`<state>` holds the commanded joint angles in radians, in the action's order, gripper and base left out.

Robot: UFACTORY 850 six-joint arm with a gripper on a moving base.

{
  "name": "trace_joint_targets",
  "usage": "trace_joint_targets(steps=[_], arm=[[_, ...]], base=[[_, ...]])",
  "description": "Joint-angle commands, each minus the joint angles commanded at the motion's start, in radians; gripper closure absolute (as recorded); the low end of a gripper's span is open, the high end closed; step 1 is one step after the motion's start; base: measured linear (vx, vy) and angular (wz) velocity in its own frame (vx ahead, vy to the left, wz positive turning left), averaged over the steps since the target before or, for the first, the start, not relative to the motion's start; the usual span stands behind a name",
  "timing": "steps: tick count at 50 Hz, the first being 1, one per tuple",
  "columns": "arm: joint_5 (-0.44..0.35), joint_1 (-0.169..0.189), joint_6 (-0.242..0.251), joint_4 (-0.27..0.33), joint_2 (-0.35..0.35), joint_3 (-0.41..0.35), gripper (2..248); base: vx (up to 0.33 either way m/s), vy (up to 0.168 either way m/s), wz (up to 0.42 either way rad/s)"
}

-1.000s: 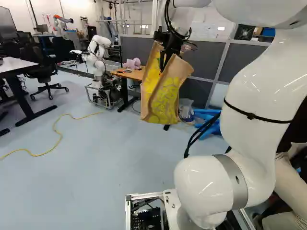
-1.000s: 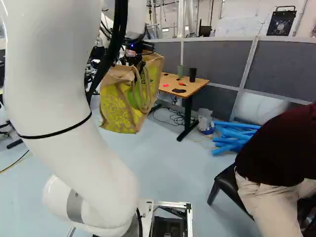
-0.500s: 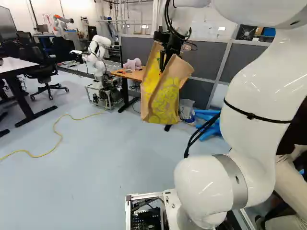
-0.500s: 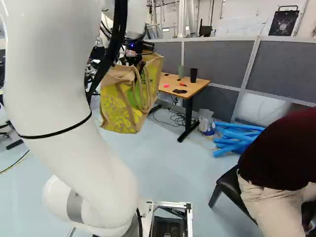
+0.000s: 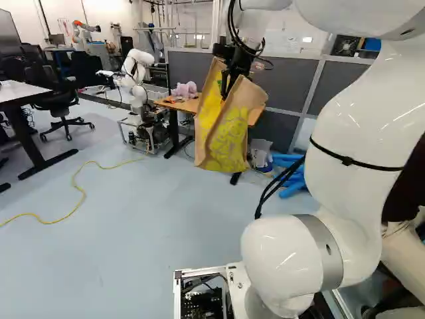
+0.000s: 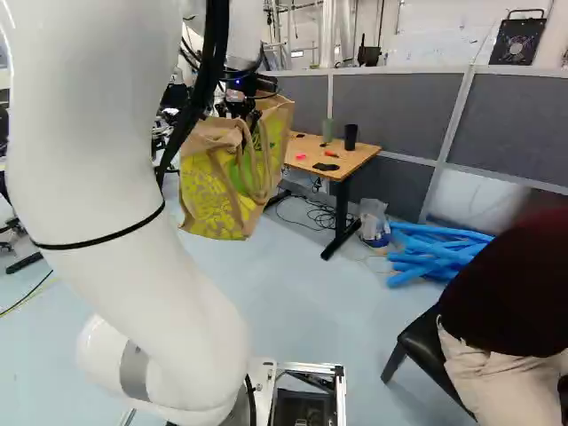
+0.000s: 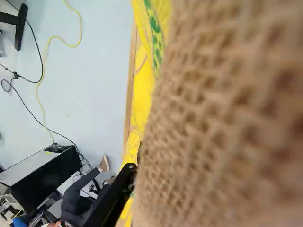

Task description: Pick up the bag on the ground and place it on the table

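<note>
"How far along were we?"

"The pickup looked done: our jute bag hung above the floor, its handles drooping. As we judged it, our jaws were clamped on its upper part, though burlap hid much of the grip."

"And left to do?"

"Reaching the wooden table, probably our goal, then lowering and releasing."

"Our arm?"

"Stretched forward, jaws angled downward."

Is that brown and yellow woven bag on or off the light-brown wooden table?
Off. The bag hangs in the air from the black claw, nearer than the table, with pale blue floor showing below it.
</note>
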<state>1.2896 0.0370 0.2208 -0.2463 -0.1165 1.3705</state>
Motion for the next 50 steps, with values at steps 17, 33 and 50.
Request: trace_joint_targets(steps=[17, 33, 50], arm=[[0.000, 0.000, 0.000, 0.000, 0.000, 0.000, 228], [0.000, 0.000, 0.000, 0.000, 0.000, 0.000, 228], [0.000, 0.000, 0.000, 0.000, 0.000, 0.000, 228]], base=[[0.095, 0.052, -0.011], [0.093, 0.050, -0.013], [0.110, 0.063, -0.016]])
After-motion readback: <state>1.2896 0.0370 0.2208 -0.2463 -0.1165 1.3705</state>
